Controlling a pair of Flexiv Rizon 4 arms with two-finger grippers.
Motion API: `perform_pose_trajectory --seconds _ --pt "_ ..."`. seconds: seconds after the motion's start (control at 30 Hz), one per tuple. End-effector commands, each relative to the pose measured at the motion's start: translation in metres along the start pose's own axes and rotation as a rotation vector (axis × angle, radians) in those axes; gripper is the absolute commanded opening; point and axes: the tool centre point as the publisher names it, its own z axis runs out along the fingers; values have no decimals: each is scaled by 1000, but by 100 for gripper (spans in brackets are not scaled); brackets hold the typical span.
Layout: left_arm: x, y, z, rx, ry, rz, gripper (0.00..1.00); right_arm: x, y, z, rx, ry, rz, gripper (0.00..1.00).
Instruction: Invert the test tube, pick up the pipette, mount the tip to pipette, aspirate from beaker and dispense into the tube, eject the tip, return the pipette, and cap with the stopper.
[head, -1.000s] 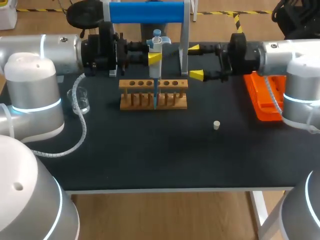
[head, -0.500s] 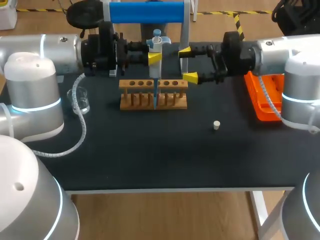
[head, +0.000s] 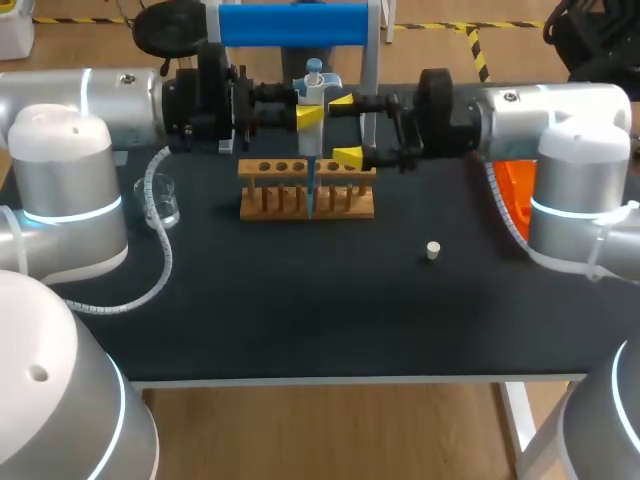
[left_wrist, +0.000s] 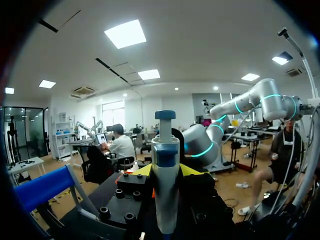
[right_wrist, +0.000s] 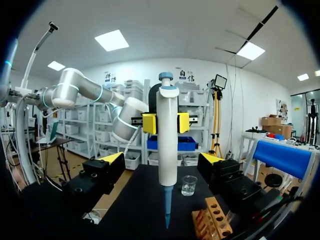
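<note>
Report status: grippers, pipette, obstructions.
Left gripper shut on pipette, tip mounted, upright by the rack. Right gripper open, jaws just short of the pipette. Stopper loose on the table, clear of both.

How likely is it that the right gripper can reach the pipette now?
Likely yes: the right gripper, open, faces the pipette with nothing between; the left gripper holds it mid-body.

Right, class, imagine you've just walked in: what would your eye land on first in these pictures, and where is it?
The white pipette with its blue tip, held upright by the left gripper by the wooden rack. Next, the right gripper, open with bright yellow tips, right beside the pipette. A small pale stopper lies alone on the dark table.
</note>
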Motion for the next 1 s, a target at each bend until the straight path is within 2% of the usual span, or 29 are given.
perform_pose_trajectory --seconds 0.03,0.23,0.53,1.0 --pt "0 0 1 2 -2 1 0 -3 0 10 2 -7 -1 92" --pt "0 0 1 2 -2 1 0 -7 2 18 3 -19 1 74" --pt "0 0 1 2 -2 1 0 -9 3 27 5 -34 9 56" --pt "0 0 1 2 -2 1 0 -10 4 40 16 -36 10 51"
